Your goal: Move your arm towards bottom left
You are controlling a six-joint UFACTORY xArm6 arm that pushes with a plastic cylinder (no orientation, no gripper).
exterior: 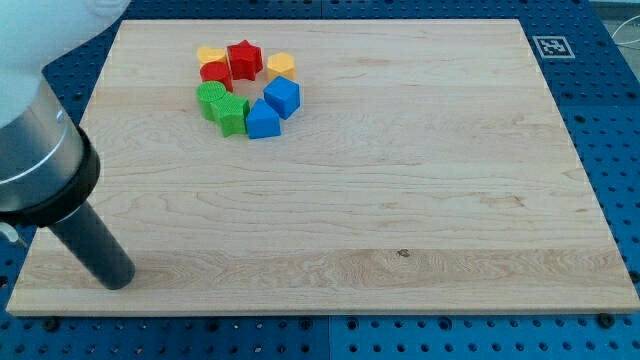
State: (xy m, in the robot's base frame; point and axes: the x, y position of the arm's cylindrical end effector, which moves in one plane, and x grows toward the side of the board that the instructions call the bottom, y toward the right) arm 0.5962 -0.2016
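My tip [117, 280] rests on the wooden board [400, 180] near its bottom left corner, far below and left of the blocks. The blocks form a tight ring at the view's upper left: a red star [244, 57], a yellow block [211, 54] to its left, a red block [216, 73], a yellow block [281, 66] on the right, a blue block [283, 96], a blue block [262, 121], a green block [232, 115] and a green block [210, 98]. My tip touches none of them.
The arm's grey and white body [35, 130] fills the view's left edge above the rod. A black-and-white marker tag [551, 46] lies beyond the board's top right corner. Blue pegboard [610, 120] surrounds the board.
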